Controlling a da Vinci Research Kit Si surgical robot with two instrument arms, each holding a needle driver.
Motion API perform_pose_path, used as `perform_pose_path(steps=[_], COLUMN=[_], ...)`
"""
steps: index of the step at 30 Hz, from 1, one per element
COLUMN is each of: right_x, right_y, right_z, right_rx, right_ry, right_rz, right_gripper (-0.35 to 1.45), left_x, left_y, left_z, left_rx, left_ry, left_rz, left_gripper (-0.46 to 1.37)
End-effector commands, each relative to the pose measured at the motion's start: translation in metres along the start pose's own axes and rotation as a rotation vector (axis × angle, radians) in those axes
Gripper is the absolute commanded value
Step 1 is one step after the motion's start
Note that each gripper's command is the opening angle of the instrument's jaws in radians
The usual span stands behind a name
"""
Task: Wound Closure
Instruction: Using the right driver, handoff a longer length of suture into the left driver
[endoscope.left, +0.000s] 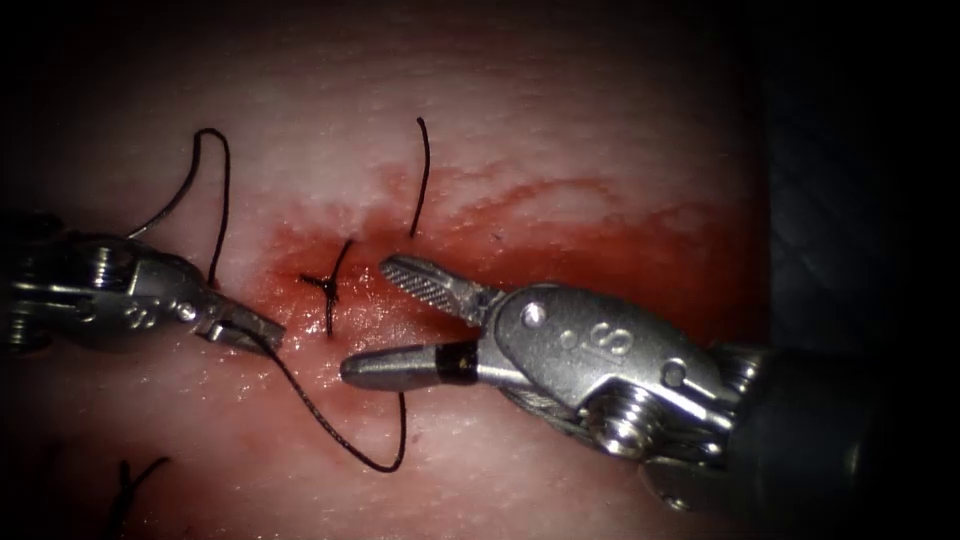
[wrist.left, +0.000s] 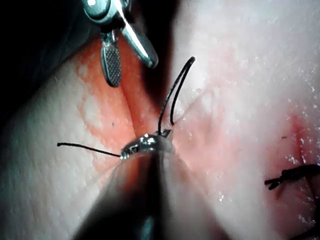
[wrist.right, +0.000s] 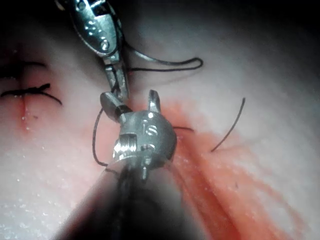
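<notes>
My left tool (endoscope.left: 248, 330) comes in from the left with its jaws shut on the black thread (endoscope.left: 335, 430). From there the thread sags in a loop and rises behind the right tool's lower jaw. A tied knot (endoscope.left: 328, 286) sits on the red-stained cut (endoscope.left: 560, 225) of the tissue (endoscope.left: 520, 120), between the two tools. My right tool (endoscope.left: 365, 318) stands open just right of the knot, with nothing between its jaws. In the left wrist view my left tool (wrist.left: 148, 142) grips the thread (wrist.left: 175, 95). The right wrist view has my right tool (wrist.right: 131, 99) open beside the left tool (wrist.right: 118, 82).
A free thread end (endoscope.left: 421, 180) lies on the tissue above the right tool. Another loop of thread (endoscope.left: 212, 150) arches above the left tool. An older stitch (endoscope.left: 130, 480) sits at the lower left, the same stitch (wrist.left: 292, 175) (wrist.right: 30, 91) in both wrist views. Red fluid (endoscope.left: 620, 250) stains the cut.
</notes>
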Motion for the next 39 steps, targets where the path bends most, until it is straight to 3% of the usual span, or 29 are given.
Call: perform_pose_path(steps=[1,8,14,23,28,29,39], right_x=[-0.0001,-0.0015,-0.0022,-0.0020,-0.0021,-0.0020,-0.0019], right_y=[-0.0001,-0.0007,-0.0010,-0.0018,-0.0017,-0.0018,-0.0023], right_z=[0.0003,0.0016,0.0017,0.0016,0.0016,0.0017,0.0014], right_rx=[0.000,-0.005,-0.008,0.000,-0.001,-0.001,-0.009], right_ry=[-0.011,-0.054,-0.099,-0.105,-0.105,-0.105,-0.093], right_rz=[0.017,0.041,0.048,0.046,0.046,0.046,0.097], right_gripper=[1.19,1.12,0.94,0.61,0.22,-0.35,-0.35], left_x=[0.0003,0.0022,0.0028,0.0028,0.0028,0.0029,0.0032], left_y=[0.0001,0.0008,0.0011,0.0011,0.0013,0.0013,0.0013], left_z=[0.0000,0.0004,0.0004,0.0004,0.0003,0.0003,0.0002], left_rx=[-0.001,0.004,0.002,0.003,0.004,0.003,0.005], left_ry=[-0.001,-0.016,-0.024,-0.030,-0.030,-0.030,-0.035], left_rz=[-0.005,-0.016,-0.010,0.001,0.000,0.000,0.019], left_gripper=[-0.35,-0.35,-0.35,-0.35,-0.35,-0.35,-0.35])
